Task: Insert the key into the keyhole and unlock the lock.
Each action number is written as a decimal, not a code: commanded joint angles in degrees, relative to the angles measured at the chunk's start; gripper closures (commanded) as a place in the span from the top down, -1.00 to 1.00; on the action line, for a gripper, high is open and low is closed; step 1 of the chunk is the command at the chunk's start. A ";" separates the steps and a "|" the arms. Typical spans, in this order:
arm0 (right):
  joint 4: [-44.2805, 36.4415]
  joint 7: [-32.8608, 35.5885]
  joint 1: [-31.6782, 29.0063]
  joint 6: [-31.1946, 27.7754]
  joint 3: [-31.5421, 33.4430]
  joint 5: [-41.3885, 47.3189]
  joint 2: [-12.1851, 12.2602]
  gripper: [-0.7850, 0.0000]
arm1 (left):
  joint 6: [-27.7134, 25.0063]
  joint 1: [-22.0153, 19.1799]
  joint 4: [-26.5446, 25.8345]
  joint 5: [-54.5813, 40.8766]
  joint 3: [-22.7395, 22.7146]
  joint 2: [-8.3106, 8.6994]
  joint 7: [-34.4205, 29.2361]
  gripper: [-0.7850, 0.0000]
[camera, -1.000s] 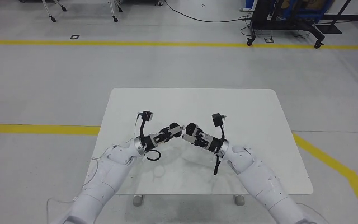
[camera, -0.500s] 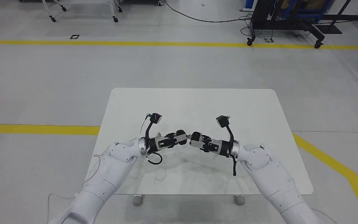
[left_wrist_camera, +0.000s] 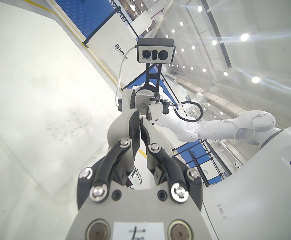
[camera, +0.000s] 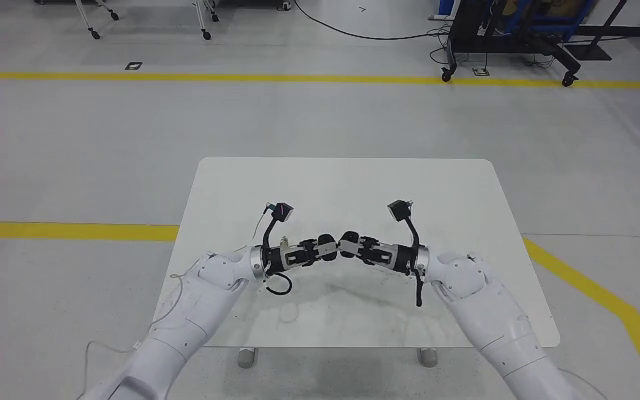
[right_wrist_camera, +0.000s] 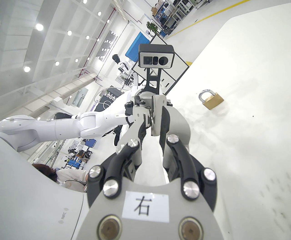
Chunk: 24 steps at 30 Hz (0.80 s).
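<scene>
left pincer [left_wrist_camera: 139,118] facing right pincer [right_wrist_camera: 155,119], padlock [right_wrist_camera: 211,101] unobstructed

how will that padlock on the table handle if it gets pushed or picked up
The padlock looks like solid brass and steel, so it is probably rigid and heavy for its size. It lies flat on the table, so a push would likely slide it rather than roll it. Its smooth metal faces may be slippery to grip.

White table [camera: 480,200] stands on a grey floor [camera: 120,150] marked with yellow lines [camera: 200,76]. Black wheeled frame [camera: 510,45] at far right; black cable [camera: 350,32] beside it. Blue partition panels [left_wrist_camera: 91,13] behind.
</scene>
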 commanded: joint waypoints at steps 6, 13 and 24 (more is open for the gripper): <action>-0.68 0.05 0.00 0.81 0.11 0.13 0.26 -1.00 | -0.62 -0.44 0.62 -0.43 0.58 0.33 0.63 0.12; -1.65 -0.76 -0.76 0.93 2.98 -0.24 1.08 -1.00 | -0.90 -0.71 1.07 -0.54 0.63 0.34 0.91 1.00; -4.27 -11.01 -8.67 -4.85 17.24 -2.01 3.57 -1.00 | -0.90 -0.71 1.07 -0.54 0.63 0.34 0.91 1.00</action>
